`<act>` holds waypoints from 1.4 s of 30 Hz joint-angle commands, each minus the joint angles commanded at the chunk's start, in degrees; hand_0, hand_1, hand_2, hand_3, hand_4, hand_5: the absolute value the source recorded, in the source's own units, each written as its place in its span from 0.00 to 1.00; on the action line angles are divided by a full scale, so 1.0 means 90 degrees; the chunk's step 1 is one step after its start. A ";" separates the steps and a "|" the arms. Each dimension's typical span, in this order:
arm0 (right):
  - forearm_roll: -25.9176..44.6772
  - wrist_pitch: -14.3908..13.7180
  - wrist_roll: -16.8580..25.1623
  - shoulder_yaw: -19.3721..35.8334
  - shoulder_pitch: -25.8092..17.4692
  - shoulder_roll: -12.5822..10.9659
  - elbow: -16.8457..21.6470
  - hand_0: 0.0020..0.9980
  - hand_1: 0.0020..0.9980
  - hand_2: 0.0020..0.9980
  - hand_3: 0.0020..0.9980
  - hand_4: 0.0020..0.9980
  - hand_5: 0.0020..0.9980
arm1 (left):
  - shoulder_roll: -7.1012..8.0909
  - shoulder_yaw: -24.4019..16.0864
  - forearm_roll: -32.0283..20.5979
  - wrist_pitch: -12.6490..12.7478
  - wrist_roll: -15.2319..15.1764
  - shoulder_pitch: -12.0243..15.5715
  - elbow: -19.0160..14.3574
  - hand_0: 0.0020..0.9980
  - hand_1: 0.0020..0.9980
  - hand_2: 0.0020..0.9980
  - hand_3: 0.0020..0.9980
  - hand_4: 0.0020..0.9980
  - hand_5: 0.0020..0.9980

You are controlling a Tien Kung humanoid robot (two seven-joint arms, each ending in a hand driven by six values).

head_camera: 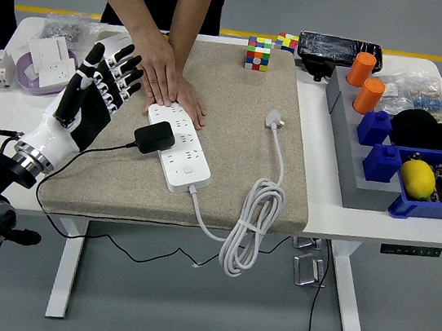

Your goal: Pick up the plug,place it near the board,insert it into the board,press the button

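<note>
Black plug (154, 136), a blocky adapter: seated on the left part of the white power strip (179, 148), left of frame centre. Its thin black cord runs left off the mat and loops down past the table's near edge.

Power strip lies diagonally on the beige mat (228, 175), upper end toward upper left, lower end toward the near edge. Its own thick white cable (250, 219) leaves the lower end, hangs in a coil over the table front, then runs back up the mat to a white three-pin plug (274, 120) lying loose right of the strip.

Left hand (98, 92): left of the strip, raised, fingers spread and pointing up-right, holding nothing. Not touching the plug; clear gap between them. White forearm and black arm enter from lower left. Right arm not seen.

Person's hands (168, 76) at upper centre, both flat, palms down, pressing the strip's upper end onto the mat.

Beyond: colour cube (258, 53) at the mat's far edge. Right of frame, two orange cylinders (365, 81) on a grey stand, blue blocks, a yellow ball (417, 177) in a blue bin. Upper left, white sockets and a purple bowl (41, 70) on the white table (337, 219).
</note>
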 joint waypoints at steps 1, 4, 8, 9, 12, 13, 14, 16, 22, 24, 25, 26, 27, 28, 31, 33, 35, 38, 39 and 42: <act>0.0003 0.0000 -0.0001 -0.0005 0.0004 0.0000 -0.0001 0.81 0.76 0.73 0.75 1.00 1.00 | 0.0045 0.0096 0.0290 -0.0004 -0.0092 -0.0022 -0.0057 0.72 0.68 0.68 1.00 1.00 0.43; -0.0003 -0.0002 0.0000 0.0002 0.0009 -0.0001 0.0000 0.81 0.76 0.73 0.75 1.00 1.00 | 0.0145 0.0342 0.1054 0.0039 -0.0367 -0.0084 -0.0098 0.33 0.30 0.38 1.00 0.81 0.24; -0.0004 -0.0002 -0.0001 0.0011 0.0016 -0.0003 0.0000 0.81 0.76 0.73 0.75 1.00 1.00 | 0.0271 0.0716 0.2129 0.0253 -0.0711 -0.0191 0.0061 0.33 0.30 0.38 1.00 0.81 0.24; -0.0002 -0.0002 -0.0001 0.0012 0.0016 -0.0002 -0.0001 0.81 0.76 0.73 0.75 1.00 1.00 | 0.0284 0.0778 0.2419 0.0293 -0.0761 -0.0204 0.0096 0.33 0.30 0.38 1.00 0.81 0.24; 0.0006 0.0000 -0.0002 0.0013 0.0010 0.0000 -0.0002 0.81 0.76 0.73 0.75 1.00 1.00 | 0.0316 0.0979 0.3205 0.0367 -0.0964 -0.0260 0.0275 0.21 0.11 0.21 0.97 0.53 0.00; 0.0008 0.0000 -0.0003 0.0012 0.0009 0.0000 -0.0002 0.81 0.76 0.73 0.75 1.00 1.00 | 0.0326 0.1027 0.3495 0.0385 -0.0997 -0.0277 0.0328 0.21 0.11 0.21 0.97 0.53 0.00; 0.0013 0.0002 -0.0003 0.0009 0.0010 0.0000 -0.0004 0.81 0.76 0.73 0.75 1.00 1.00 | 0.0341 0.1093 0.3743 0.0402 -0.1038 -0.0299 0.0399 0.21 0.11 0.21 0.97 0.53 0.00; 0.0010 0.0000 -0.0002 0.0022 0.0012 -0.0005 -0.0002 0.81 0.76 0.73 0.75 1.00 1.00 | 0.0362 0.1195 0.4323 0.0410 -0.1089 -0.0335 0.0512 0.18 0.03 0.13 0.91 0.67 0.00; 0.0010 -0.0001 -0.0001 0.0026 0.0039 -0.0010 0.0000 0.81 0.76 0.73 0.75 1.00 1.00 | 0.0407 0.1503 0.5895 0.0333 -0.1130 -0.0492 0.0936 0.17 0.03 0.13 0.90 0.67 0.00; 0.0002 -0.0002 0.0001 0.0037 0.0043 -0.0009 0.0002 0.81 0.76 0.73 0.75 1.00 1.00 | 0.0403 0.1586 0.6433 0.0335 -0.1136 -0.0530 0.1065 0.17 0.03 0.13 0.90 0.67 0.00; 0.0006 -0.0002 0.0001 0.0032 0.0047 -0.0007 0.0001 0.81 0.76 0.73 0.75 1.00 1.00 | 0.0393 0.1645 0.6723 0.0354 -0.1145 -0.0572 0.1204 0.17 0.03 0.13 0.90 0.67 0.00; 0.0007 -0.0002 0.0001 0.0032 0.0048 -0.0006 0.0001 0.81 0.76 0.73 0.75 1.00 1.00 | 0.0386 0.1681 0.6971 0.0366 -0.1149 -0.0599 0.1310 0.17 0.03 0.13 0.90 0.67 0.00; 0.0000 -0.0002 0.0002 0.0039 0.0048 -0.0005 0.0003 0.81 0.76 0.73 0.75 1.00 1.00 | 0.0379 0.1724 0.7261 0.0391 -0.1153 -0.0631 0.1447 0.17 0.03 0.13 0.90 0.67 0.00; -0.0003 -0.0002 0.0002 0.0041 0.0048 -0.0004 0.0004 0.81 0.76 0.73 0.75 1.00 1.00 | 0.0374 0.1747 0.7301 0.0411 -0.1154 -0.0649 0.1532 0.17 0.02 0.13 0.90 0.67 0.00; 0.0004 0.0000 0.0000 0.0031 0.0045 -0.0002 0.0003 0.81 0.76 0.73 0.75 1.00 1.00 | 0.0335 0.1821 0.7301 0.0484 -0.1133 -0.0698 0.1885 0.17 0.02 0.13 0.90 0.67 0.00; 0.0003 0.0000 0.0001 0.0035 0.0041 -0.0004 0.0003 0.81 0.76 0.73 0.75 1.00 1.00 | 0.0319 0.1847 0.7301 0.0498 -0.1134 -0.0710 0.2020 0.17 0.02 0.13 0.90 0.67 0.00; 0.0013 0.0002 0.0000 0.0023 0.0036 -0.0008 0.0000 0.81 0.76 0.73 0.75 1.00 1.00 | 0.0308 0.1876 0.7301 0.0518 -0.1139 -0.0728 0.2135 0.17 0.02 0.13 0.91 0.67 0.00; 0.0016 0.0002 -0.0001 0.0018 0.0032 -0.0012 0.0000 0.81 0.76 0.73 0.75 1.00 1.00 | 0.0295 0.1886 0.7301 0.0532 -0.1137 -0.0744 0.2235 0.17 0.02 0.13 0.91 0.67 0.00; 0.0015 0.0002 0.0000 0.0020 0.0032 -0.0013 0.0000 0.81 0.76 0.73 0.75 1.00 1.00 | 0.0292 0.1885 0.7301 0.0541 -0.1139 -0.0745 0.2251 0.17 0.02 0.13 0.91 0.67 0.00; 0.0011 0.0001 0.0001 0.0020 0.0043 -0.0013 0.0001 0.81 0.76 0.73 0.75 1.00 1.00 | 0.0284 0.1877 0.7301 0.0559 -0.1150 -0.0764 0.2319 0.15 0.02 0.13 0.91 0.67 0.00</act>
